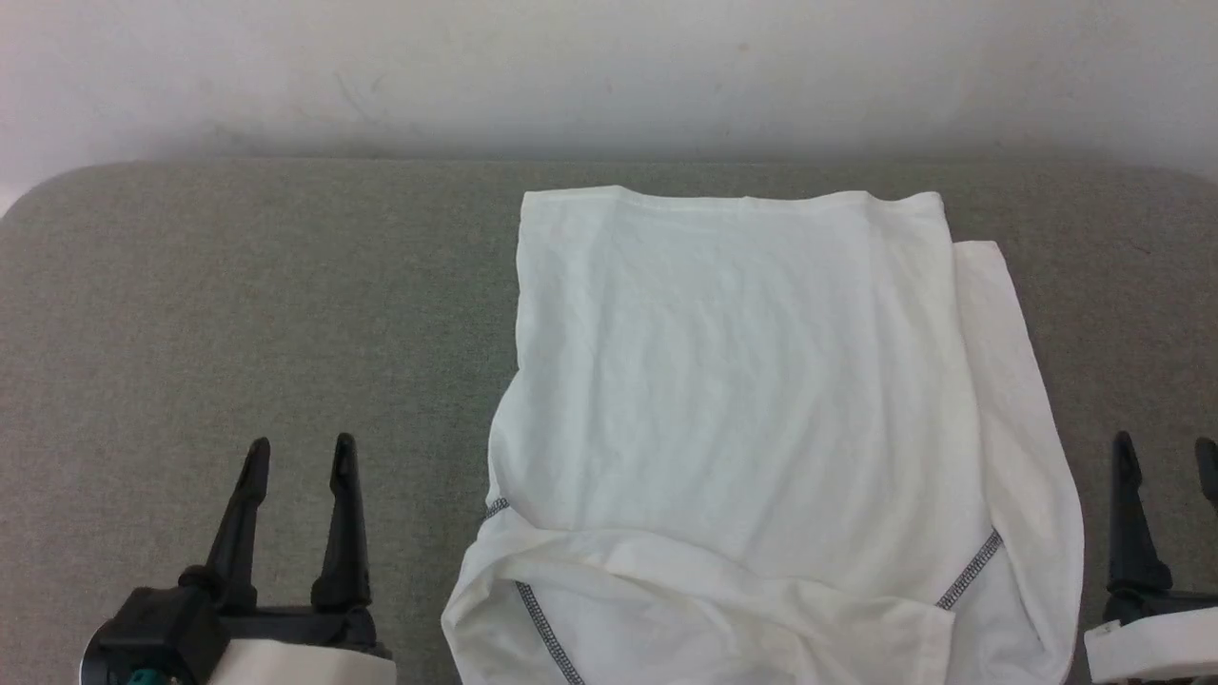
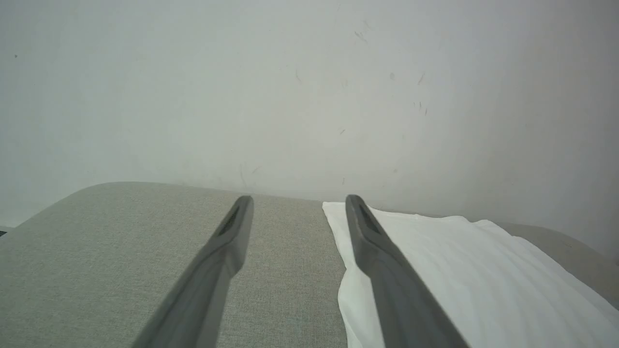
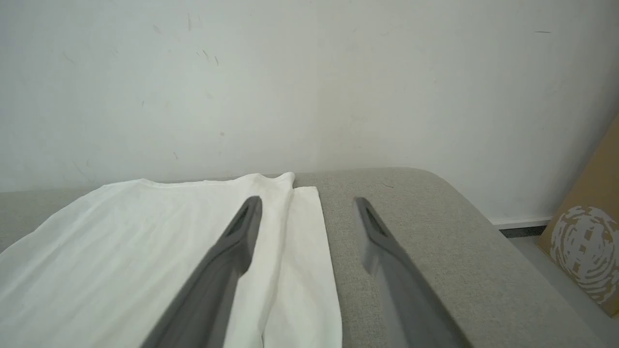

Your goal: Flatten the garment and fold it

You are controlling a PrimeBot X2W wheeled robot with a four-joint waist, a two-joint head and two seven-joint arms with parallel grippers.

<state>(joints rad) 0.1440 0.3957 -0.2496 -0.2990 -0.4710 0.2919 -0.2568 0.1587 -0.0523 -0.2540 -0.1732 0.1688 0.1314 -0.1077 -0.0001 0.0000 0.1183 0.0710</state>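
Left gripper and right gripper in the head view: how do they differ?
The left gripper shows whole in frame; the right gripper is cut by the picture's edge. The left gripper stands farther from the garment than the right gripper does. Both are open and empty, over the grey surface.

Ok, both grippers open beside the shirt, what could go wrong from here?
The near hem of the garment is bunched in overlapping layers; the left gripper or right gripper may pinch only one layer. A side strip juts past the top layer on the right; folding now could lock that unevenness in.
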